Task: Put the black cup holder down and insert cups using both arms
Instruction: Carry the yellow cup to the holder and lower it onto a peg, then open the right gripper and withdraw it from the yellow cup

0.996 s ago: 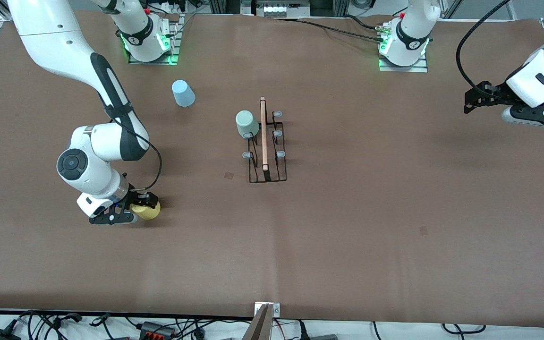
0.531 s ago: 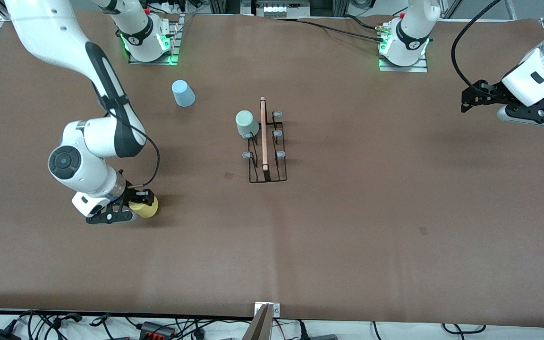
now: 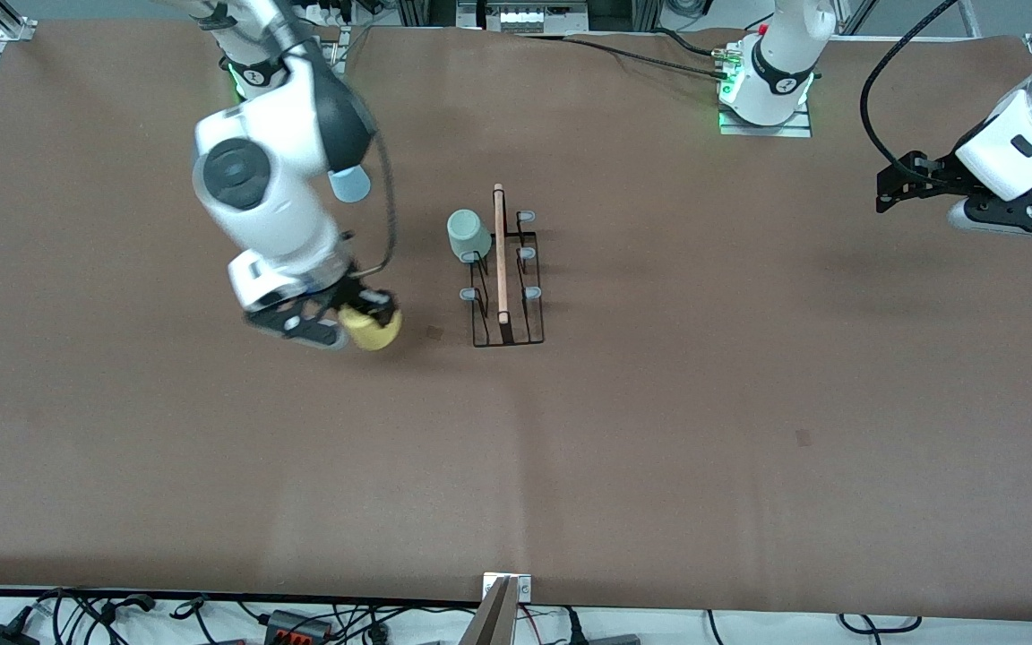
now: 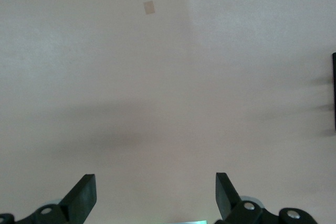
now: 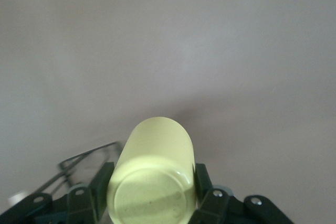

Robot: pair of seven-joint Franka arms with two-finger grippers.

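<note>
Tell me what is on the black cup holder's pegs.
One mint green cup sits upside down on a peg of the black cup holder. Five grey-tipped pegs stand bare. The peg under the cup is hidden.

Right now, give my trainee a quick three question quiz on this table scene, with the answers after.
1. True or false: the mint cup already sits on the black cup holder.
2. What is the right gripper shut on? A: the yellow cup. B: the blue cup. C: nothing.
3. Fill the blank: the left gripper, waiting over the table at its own arm's end, is ____.

Key: 1 true. 2 A. 3 open.
</note>
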